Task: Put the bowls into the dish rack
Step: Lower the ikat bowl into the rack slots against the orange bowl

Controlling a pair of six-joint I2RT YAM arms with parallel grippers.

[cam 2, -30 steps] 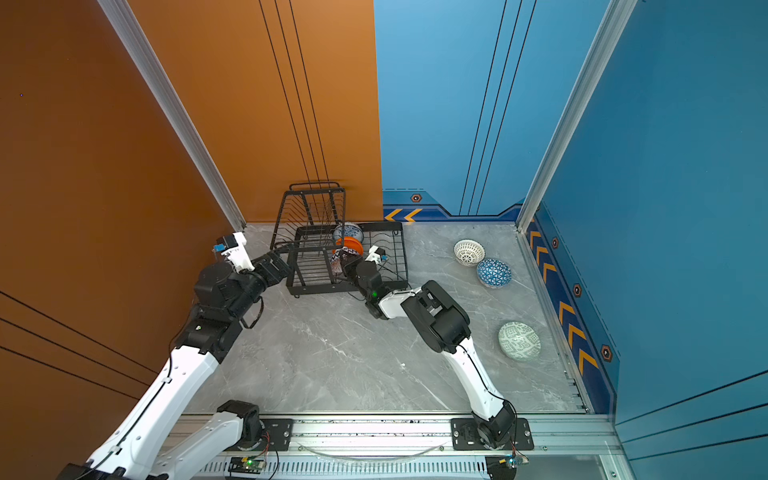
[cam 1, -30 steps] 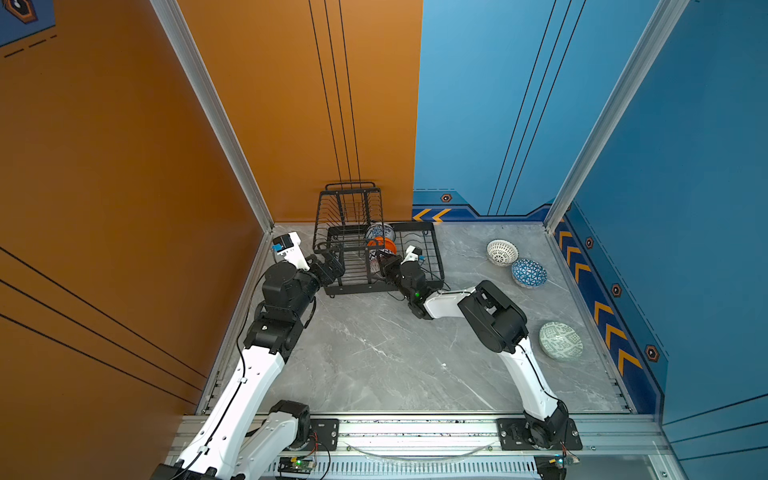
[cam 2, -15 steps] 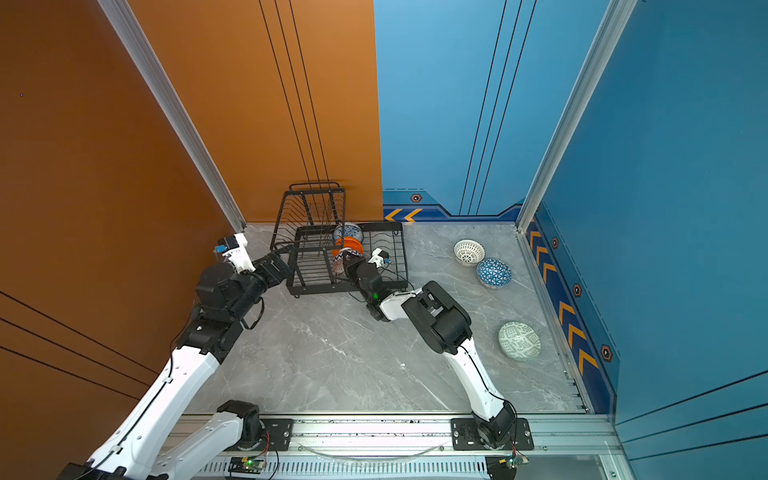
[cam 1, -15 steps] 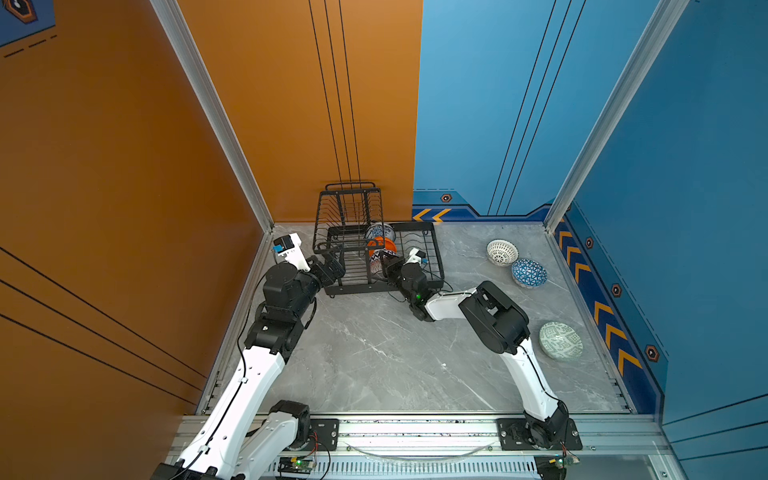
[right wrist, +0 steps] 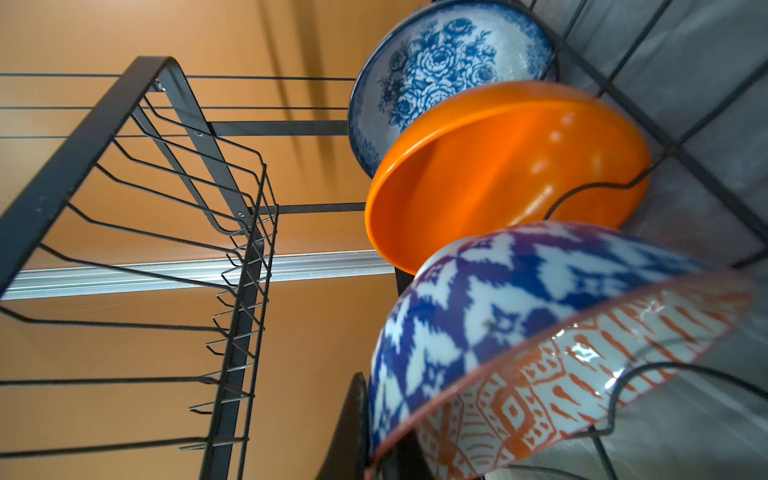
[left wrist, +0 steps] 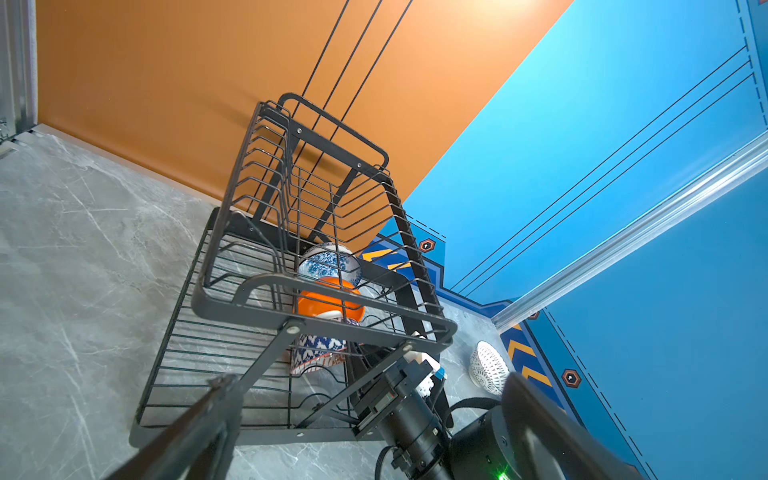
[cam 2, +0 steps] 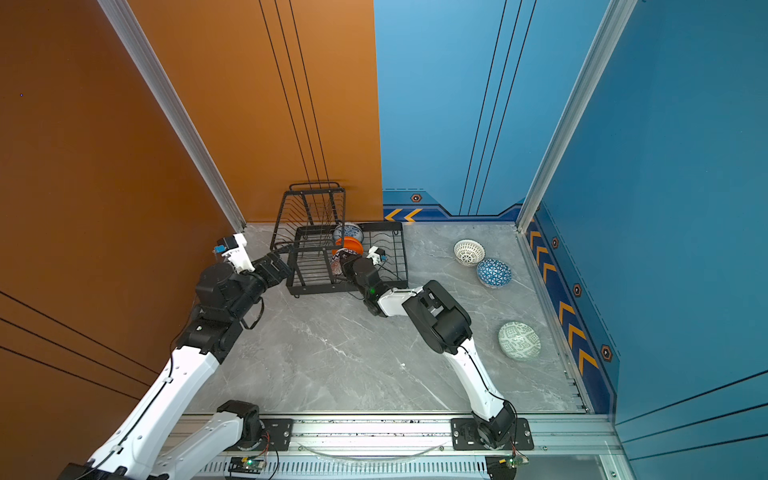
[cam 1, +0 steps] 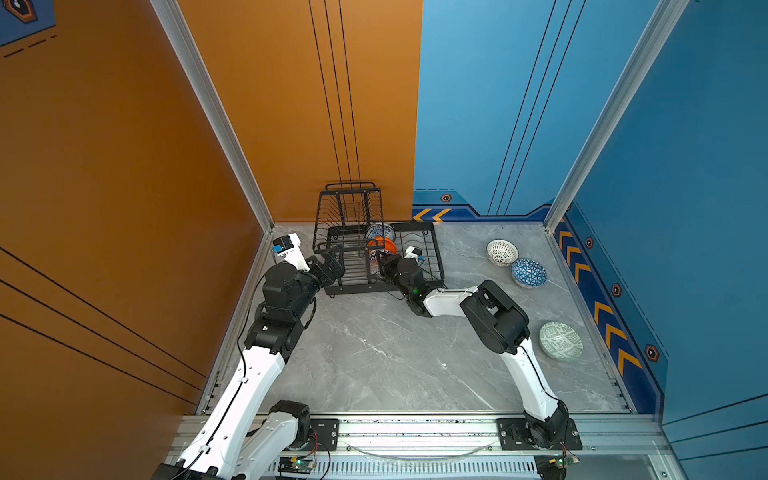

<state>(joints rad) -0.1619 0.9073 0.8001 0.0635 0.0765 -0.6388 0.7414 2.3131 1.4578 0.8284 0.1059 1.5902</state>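
Orange-and-white patterned round bowl (right wrist: 540, 353) stands on edge in our black wire dish rack (left wrist: 241, 311) so it won't roll. Our right gripper (cam 1: 381, 265) pinches its rim; our left gripper (cam 1: 332, 264) hangs wide open, empty, beside the rack.

The whole scene is being overlooked in both top views from high above the front rail (cam 1: 415, 432), tilted downward. The dish rack (left wrist: 249, 309) is being viewed from above its front by the left wrist camera, facing slightly downward. The patterned bowl (right wrist: 540, 332) and orange bowl (right wrist: 498, 166) are being framed very closely by the right wrist camera. Both bowls are also being caught in the left wrist view.
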